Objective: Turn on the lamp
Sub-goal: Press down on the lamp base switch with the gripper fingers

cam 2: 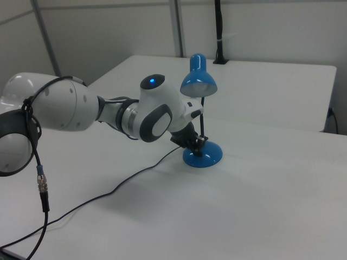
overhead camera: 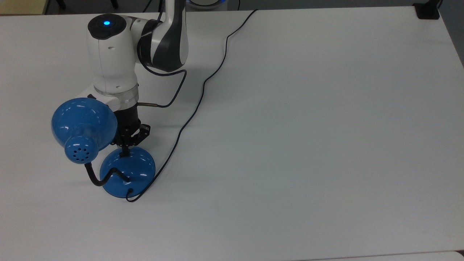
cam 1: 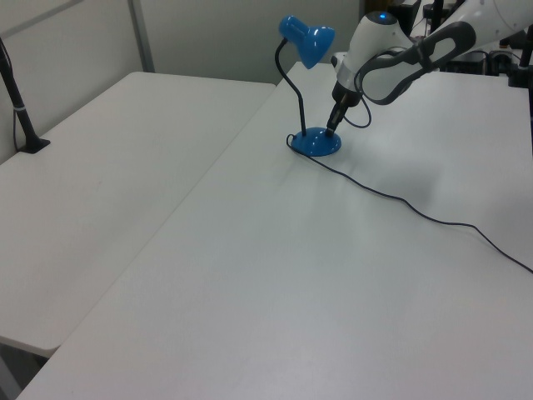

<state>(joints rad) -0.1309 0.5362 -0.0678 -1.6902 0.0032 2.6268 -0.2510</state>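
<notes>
- The lamp (overhead camera: 127,172) is glossy blue, with a black gooseneck and a thin black cord (overhead camera: 203,88).
- The arm (overhead camera: 112,54) is white and dark grey, with a lit blue dot on top.
- The gripper (overhead camera: 125,151) is black.
- The table (overhead camera: 308,145) is plain white.

From the top view we look straight down on the table (overhead camera: 308,127); left and right views sit low on opposite sides, both sharing the lamp (cam 1: 315,142) at the jaws.
</notes>
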